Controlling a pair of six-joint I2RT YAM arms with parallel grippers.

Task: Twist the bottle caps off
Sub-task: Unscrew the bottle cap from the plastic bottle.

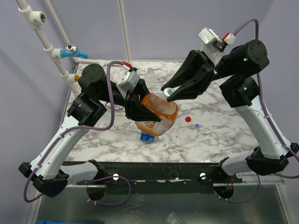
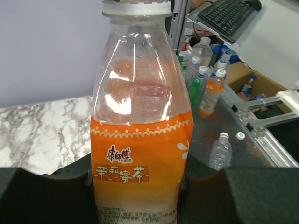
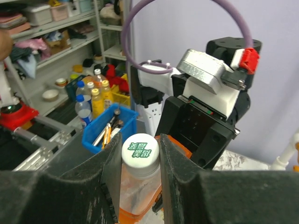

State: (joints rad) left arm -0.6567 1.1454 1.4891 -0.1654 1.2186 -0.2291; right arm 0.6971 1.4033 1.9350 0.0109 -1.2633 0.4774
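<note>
The squat orange bottle [image 1: 159, 113] is held tilted above the table, and my left gripper [image 1: 139, 111] is shut on its labelled body [image 2: 140, 154]. Its white cap [image 3: 139, 150], printed with green characters, points toward my right gripper [image 3: 140, 156], which is shut on it, one finger [image 3: 110, 175] pressing each side. From above, the right gripper [image 1: 167, 93] meets the bottle's top end. A blue-labelled bottle [image 1: 149, 136] lies on the marble under the orange one. A loose red cap [image 1: 188, 119] and a blue-and-white cap [image 1: 197, 125] lie to the right.
White pipes with a blue valve [image 1: 70, 50] stand at the back left corner. A black rail [image 1: 159, 170] runs along the near edge. Off the table are several bottles [image 2: 205, 79], a clear bottle [image 2: 220, 151] and a blue bin [image 3: 110, 126].
</note>
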